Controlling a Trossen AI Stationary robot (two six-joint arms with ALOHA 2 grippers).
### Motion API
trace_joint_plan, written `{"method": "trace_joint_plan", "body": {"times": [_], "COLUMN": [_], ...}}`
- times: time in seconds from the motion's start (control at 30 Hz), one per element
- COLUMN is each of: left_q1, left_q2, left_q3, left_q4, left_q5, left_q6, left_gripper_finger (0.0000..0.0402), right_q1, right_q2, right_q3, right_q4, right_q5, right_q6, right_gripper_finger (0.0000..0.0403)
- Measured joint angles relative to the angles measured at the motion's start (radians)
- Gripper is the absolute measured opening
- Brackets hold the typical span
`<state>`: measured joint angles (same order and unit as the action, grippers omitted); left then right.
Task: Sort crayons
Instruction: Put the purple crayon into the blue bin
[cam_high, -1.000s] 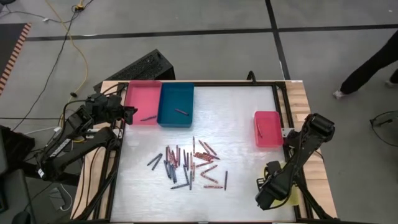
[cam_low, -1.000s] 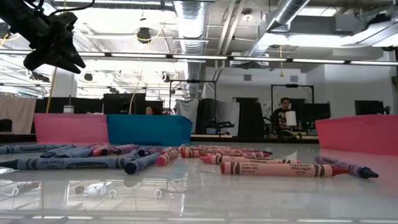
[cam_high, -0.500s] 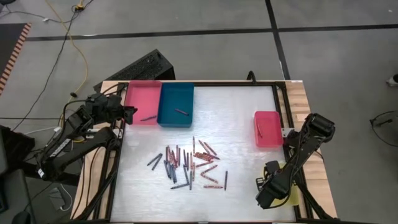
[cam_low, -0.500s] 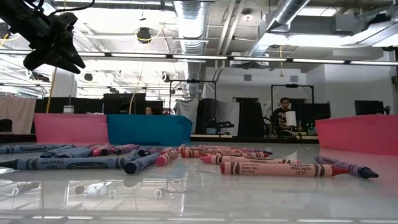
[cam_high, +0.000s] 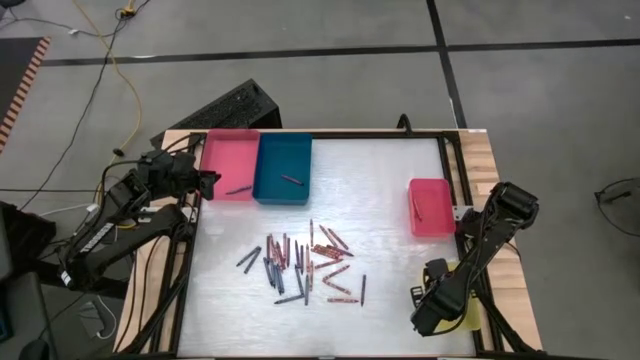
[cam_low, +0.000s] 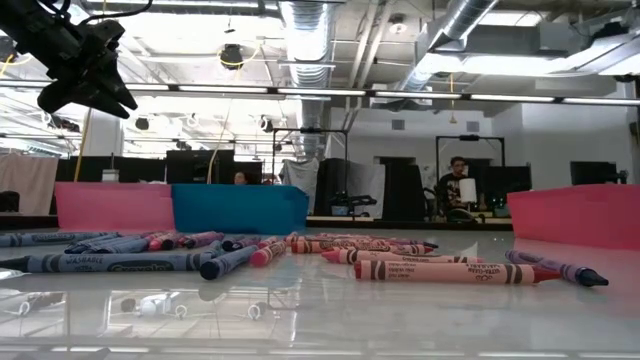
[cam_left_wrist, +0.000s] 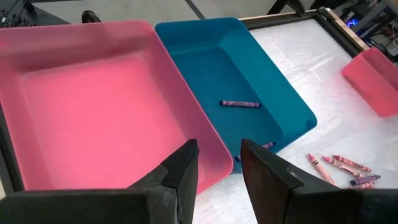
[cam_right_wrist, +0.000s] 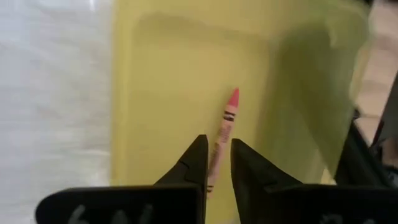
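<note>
Right wrist view shows one pink-red crayon (cam_right_wrist: 225, 130) lying in the yellow tray (cam_right_wrist: 155, 93), a little right of frame centre. Its long axis runs nearly up and down the frame, leaning slightly right, with the pointed tip toward the top and the butt end running down between the two dark fingers. The right gripper (cam_right_wrist: 216, 163) hangs just above that lower end, its jaws parted by a narrow gap; whether the pads touch the wrapper I cannot tell, but the crayon looks laid on the tray floor, so I judge this a release.

To finish it well, the jaws should spread a little more before the wrist lifts, and the lift should go straight up, away from the tray floor, so neither finger drags the stick or flicks it over the wall.

High view places this gripper (cam_high: 432, 305) at the lower right, over the yellow tray (cam_high: 468, 322) at the table's edge. The unsorted crayons (cam_high: 305, 265) lie in a loose heap at centre, most with long axes running roughly up and down the frame, a few slanted or crosswise. At upper left sit the pink tray (cam_high: 228, 165) and blue tray (cam_high: 283, 168), each holding a stick; a red tray (cam_high: 431, 207) sits right of centre. The left gripper (cam_left_wrist: 216, 171) waits over the near rim of the pink tray, jaws apart and empty.
</note>
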<state>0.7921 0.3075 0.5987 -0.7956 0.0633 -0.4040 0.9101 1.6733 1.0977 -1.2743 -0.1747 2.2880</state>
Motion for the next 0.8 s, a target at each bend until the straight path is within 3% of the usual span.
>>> {"method": "trace_joint_plan", "body": {"times": [0.23,0.43,0.5,0.8], "left_q1": [0.000,0.000,0.000,0.000], "left_q2": [0.000,0.000,0.000,0.000], "left_q3": [0.000,0.000,0.000,0.000], "left_q4": [0.000,0.000,0.000,0.000], "left_q5": [0.000,0.000,0.003,0.003], "left_q6": [0.000,0.000,0.000,0.017], "left_gripper_finger": [0.0110,0.0110,0.0110,0.0110], "right_q1": [-0.047,-0.142,-0.185,-0.358], "right_q2": [-0.001,-0.051,-0.051,0.020], "right_q3": [0.264,0.388,0.402,0.402], "right_q4": [-0.305,-0.282,-0.282,-0.137], "right_q5": [0.072,0.508,0.591,0.609], "right_q6": [-0.220,-0.440,-0.492,-0.719], "right_gripper_finger": [0.0064,0.0064,0.0064,0.0064]}}
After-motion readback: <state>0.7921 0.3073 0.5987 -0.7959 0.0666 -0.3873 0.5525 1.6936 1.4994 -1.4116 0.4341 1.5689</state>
